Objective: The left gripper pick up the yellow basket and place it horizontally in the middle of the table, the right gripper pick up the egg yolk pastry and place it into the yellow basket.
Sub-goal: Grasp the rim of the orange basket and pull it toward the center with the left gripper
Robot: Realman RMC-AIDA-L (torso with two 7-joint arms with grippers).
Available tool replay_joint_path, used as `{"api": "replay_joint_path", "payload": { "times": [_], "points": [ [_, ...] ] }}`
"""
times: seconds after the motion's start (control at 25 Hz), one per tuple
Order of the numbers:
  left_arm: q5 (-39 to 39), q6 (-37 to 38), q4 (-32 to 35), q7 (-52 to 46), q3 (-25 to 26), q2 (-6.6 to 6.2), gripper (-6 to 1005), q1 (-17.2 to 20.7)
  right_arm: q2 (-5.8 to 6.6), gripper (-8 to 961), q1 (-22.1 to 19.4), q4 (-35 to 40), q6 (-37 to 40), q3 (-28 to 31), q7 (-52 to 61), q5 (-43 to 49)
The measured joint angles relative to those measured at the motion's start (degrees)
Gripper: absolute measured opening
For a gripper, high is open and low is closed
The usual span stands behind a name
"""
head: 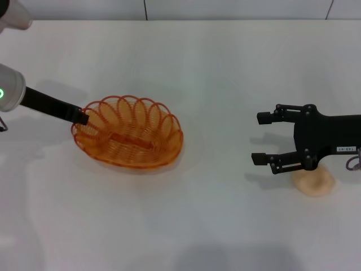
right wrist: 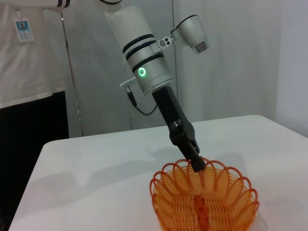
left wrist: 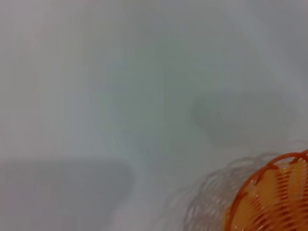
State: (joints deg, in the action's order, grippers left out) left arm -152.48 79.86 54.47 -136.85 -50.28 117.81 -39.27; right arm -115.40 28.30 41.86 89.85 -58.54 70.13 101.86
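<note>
The yellow basket (head: 128, 132) rests on the white table (head: 214, 62), left of centre, long side across my view. My left gripper (head: 82, 117) is at the basket's left rim, shut on a rim loop; the right wrist view shows it (right wrist: 196, 162) pinching the basket's rim (right wrist: 204, 199). Part of the basket shows in the left wrist view (left wrist: 274, 202). The egg yolk pastry (head: 316, 184) lies at the right. My right gripper (head: 262, 138) is open and empty, its black wrist above the pastry, its fingers pointing towards the basket.
A person in a white shirt with a badge (right wrist: 24, 29) stands beyond the table's far side in the right wrist view. A grey wall (head: 180, 8) runs along the table's back edge.
</note>
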Motion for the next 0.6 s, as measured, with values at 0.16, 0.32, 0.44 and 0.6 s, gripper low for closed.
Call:
{"api": "replay_joint_path", "payload": {
  "times": [0.16,0.32,0.44,0.6],
  "points": [
    [2.3,0.7,0.2,-0.1,0.0,0.07,67,-0.1,0.00,869,0.0,-0.1,-0.2,0.0,0.0,0.0],
    [5.6,3.3,0.8,-1.3,0.1,-0.23,68,-0.5,0.00,869,0.0,-0.2,-0.2,0.0,0.0,0.0],
    [7.4,5.0,0.9,-4.9,0.2,-0.55,68,-1.4,0.00,869,0.0,0.0,0.0,0.0,0.2,-0.1],
    [8.0,7.2,1.3,-8.5,0.0,-0.37,66,-3.3,0.00,869,0.0,0.2,0.0,0.0,0.1,-0.2]
  ]
}}
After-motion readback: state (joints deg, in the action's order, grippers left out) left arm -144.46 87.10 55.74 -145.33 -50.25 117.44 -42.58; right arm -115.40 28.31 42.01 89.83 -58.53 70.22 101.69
